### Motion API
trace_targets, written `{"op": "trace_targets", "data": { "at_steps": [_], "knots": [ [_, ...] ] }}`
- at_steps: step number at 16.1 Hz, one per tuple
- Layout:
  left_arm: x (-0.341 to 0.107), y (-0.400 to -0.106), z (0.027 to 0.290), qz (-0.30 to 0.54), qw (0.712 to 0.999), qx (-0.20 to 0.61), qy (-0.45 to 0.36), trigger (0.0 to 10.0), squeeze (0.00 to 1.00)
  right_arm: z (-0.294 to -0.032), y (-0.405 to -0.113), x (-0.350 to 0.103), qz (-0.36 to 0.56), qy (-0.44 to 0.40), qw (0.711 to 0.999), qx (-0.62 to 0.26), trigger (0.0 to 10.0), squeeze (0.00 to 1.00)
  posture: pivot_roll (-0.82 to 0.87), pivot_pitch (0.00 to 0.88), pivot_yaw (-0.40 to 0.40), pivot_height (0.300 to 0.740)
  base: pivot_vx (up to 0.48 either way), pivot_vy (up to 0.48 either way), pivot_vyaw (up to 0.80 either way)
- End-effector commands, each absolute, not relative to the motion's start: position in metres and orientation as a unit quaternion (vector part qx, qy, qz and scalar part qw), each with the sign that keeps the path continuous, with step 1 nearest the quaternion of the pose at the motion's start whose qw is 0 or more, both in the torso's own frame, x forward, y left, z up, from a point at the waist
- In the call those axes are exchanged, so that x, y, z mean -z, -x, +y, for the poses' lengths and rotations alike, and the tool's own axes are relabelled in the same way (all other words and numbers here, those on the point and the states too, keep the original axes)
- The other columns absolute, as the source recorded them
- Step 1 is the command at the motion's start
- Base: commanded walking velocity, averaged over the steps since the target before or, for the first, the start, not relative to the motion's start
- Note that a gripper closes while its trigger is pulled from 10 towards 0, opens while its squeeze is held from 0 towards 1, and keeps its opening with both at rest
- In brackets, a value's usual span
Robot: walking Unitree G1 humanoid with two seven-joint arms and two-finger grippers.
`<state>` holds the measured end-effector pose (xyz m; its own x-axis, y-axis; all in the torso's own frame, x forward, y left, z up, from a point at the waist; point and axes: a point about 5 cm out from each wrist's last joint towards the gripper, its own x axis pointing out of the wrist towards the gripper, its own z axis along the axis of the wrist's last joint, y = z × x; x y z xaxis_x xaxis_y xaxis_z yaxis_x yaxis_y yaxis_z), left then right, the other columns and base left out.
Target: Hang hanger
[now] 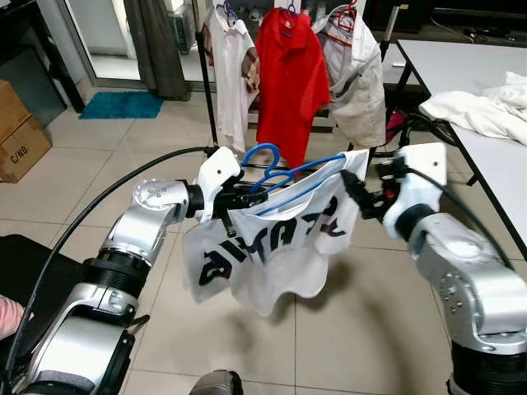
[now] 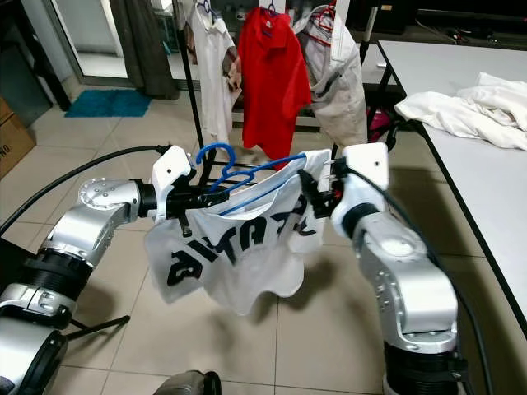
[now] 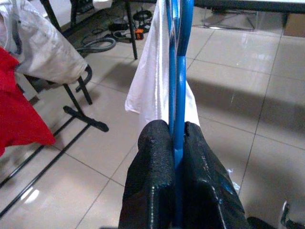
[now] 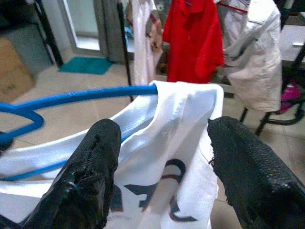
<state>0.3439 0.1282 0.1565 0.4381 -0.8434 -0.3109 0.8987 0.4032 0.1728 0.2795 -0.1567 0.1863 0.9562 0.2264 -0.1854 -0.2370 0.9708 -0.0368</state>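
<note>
Left eye view: the tiled floor (image 1: 99, 156) spreads under me, and a white table (image 1: 482, 107) runs along my right side with a heap of white cloth (image 1: 482, 111) lying on it; beyond my arms stands a black clothes rack (image 1: 207, 90) carrying a white shirt (image 1: 230, 70), a red polo shirt (image 1: 288, 78) and a pale grey garment (image 1: 358, 82), all on hangers; a teal mat (image 1: 122, 104) lies on the floor far to my left, near a cardboard box (image 1: 20, 132). Between my arms, in front of the rack and below its hanging clothes, I hold a white T-shirt (image 1: 272, 243) with black lettering, draped on a blue hanger (image 1: 284, 177) whose hook points up. My left gripper (image 3: 176, 143) is clamped tight on the blue hanger near the hook, the wire pinched between both pads; my right gripper (image 4: 164, 157) sits at the other shoulder of the T-shirt with its fingers (image 4: 95, 167) spread wide apart, the cloth and the hanger's end lying between them, and I cannot tell whether either finger touches the fabric.
</note>
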Motion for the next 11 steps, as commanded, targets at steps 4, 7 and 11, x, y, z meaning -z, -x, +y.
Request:
{"op": "trace_targets", "data": {
  "at_steps": [4, 7, 11],
  "knots": [
    [-0.161, -0.335, 0.119, 0.072, 0.824, 0.540, -0.157, 0.0, 0.00, -0.153, -0.284, -0.186, 0.095, 0.040, 0.990, -0.098, 10.0, 0.00, 0.05, 0.000, 0.053, 0.740, 0.000, 0.000, 0.00],
    [-0.162, -0.331, 0.118, 0.075, 0.817, 0.550, -0.157, 0.0, 0.00, -0.158, -0.287, -0.185, 0.094, 0.046, 0.991, -0.084, 7.9, 0.00, 0.05, 0.000, 0.053, 0.740, 0.000, 0.000, 0.00],
    [-0.165, -0.328, 0.118, 0.077, 0.812, 0.556, -0.158, 0.0, 0.00, -0.163, -0.289, -0.185, 0.093, 0.048, 0.992, -0.073, 1.6, 0.00, 0.05, 0.000, 0.055, 0.740, 0.000, 0.000, 0.00]
  ]
}}
